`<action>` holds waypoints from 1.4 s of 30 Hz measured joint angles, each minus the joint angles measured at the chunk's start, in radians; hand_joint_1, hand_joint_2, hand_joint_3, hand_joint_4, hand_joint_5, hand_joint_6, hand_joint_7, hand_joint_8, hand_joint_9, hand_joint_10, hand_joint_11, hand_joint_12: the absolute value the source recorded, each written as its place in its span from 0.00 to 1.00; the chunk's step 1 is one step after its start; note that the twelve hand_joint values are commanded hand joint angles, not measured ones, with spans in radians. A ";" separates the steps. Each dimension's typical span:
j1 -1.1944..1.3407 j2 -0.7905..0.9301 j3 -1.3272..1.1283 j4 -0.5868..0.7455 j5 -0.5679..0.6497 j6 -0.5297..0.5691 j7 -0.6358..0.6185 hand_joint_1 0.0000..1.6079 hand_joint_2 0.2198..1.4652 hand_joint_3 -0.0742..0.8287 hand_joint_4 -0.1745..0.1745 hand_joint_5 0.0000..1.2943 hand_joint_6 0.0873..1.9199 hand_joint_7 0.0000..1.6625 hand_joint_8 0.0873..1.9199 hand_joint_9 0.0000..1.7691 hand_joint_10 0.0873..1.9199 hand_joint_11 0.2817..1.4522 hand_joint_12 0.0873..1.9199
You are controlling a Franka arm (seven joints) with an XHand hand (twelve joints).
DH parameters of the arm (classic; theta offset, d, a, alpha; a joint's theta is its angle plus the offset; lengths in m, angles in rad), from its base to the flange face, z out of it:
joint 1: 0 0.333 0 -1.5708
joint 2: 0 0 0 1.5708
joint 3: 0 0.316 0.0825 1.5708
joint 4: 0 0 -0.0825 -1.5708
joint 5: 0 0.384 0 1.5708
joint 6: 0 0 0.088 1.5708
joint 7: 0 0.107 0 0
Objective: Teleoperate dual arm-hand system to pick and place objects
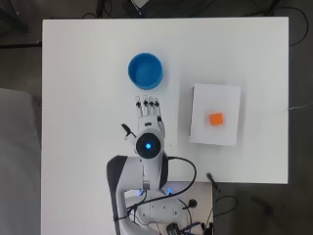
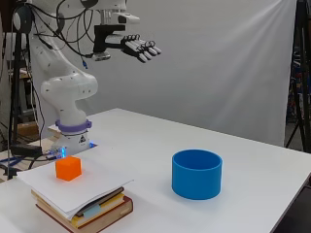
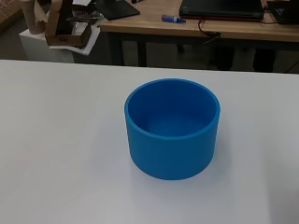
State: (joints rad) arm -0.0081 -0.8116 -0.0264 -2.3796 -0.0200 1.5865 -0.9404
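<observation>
Nearest in the side view, a small orange cube (image 2: 68, 168) with flat, matte faces sits on a loose sheet of white paper (image 2: 92, 187). The paper drapes over a short stack of books (image 2: 92, 211) lying flat on the smooth white desk (image 2: 146, 141). In the overhead view the cube (image 1: 216, 119) lies near the middle of the sheet (image 1: 215, 98), towards the right side of the desk (image 1: 73, 98).

Further along, well apart from the books, stands a blue cup (image 2: 197, 174): a short, wide cylinder with straight, smooth walls and an open top, plastic by its look. The wrist view shows it (image 3: 172, 128) upright and hollow, with nothing inside.

Beyond these, the white arm (image 2: 68, 87) rises from its base at the desk's edge. Its black and white hand (image 2: 141, 48) is held high above the desk, fingers stretched out nearly straight and holding nothing. From overhead the hand (image 1: 148, 110) points towards the cup (image 1: 145, 71), its fingertips just short of the cup's rim.
</observation>
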 joint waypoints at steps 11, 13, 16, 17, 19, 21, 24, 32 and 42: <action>-0.049 -0.097 -0.263 -0.074 -0.120 0.096 -0.120 0.13 0.56 0.08 0.58 0.14 0.00 0.19 0.00 0.25 0.00 0.17 0.00; -0.058 -0.040 -0.308 -0.072 -0.153 0.121 -0.021 0.12 0.55 0.08 0.55 0.13 0.00 0.21 0.00 0.26 0.00 0.17 0.00; -0.070 0.040 -0.384 -0.075 -0.209 0.160 0.105 0.12 0.55 0.08 0.51 0.13 0.00 0.21 0.00 0.26 0.00 0.17 0.00; -0.072 0.055 -0.412 -0.078 -0.220 0.171 0.124 0.12 0.55 0.08 0.50 0.13 0.00 0.21 0.00 0.26 0.00 0.17 0.00; -0.075 0.075 -0.467 -0.086 -0.235 0.198 0.132 0.13 0.55 0.08 0.49 0.12 0.00 0.20 0.00 0.24 0.00 0.17 0.00; -0.078 0.093 -0.512 -0.100 -0.255 0.232 0.127 0.13 0.55 0.08 0.47 0.11 0.00 0.19 0.00 0.24 0.00 0.16 0.00; -0.082 0.112 -0.549 -0.129 -0.287 0.289 0.157 0.14 0.55 0.08 0.43 0.08 0.00 0.17 0.00 0.23 0.00 0.16 0.00; -0.058 0.241 -0.595 -0.178 -0.264 0.389 0.207 0.17 0.58 0.10 0.34 0.03 0.00 0.14 0.00 0.21 0.00 0.15 0.00; -0.036 0.316 -0.707 -0.234 -0.104 0.577 0.153 0.11 0.65 0.10 0.25 0.01 0.00 0.12 0.00 0.21 0.00 0.15 0.00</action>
State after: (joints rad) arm -0.0441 -0.4955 -0.7337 -2.6139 -0.1245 2.1639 -0.7871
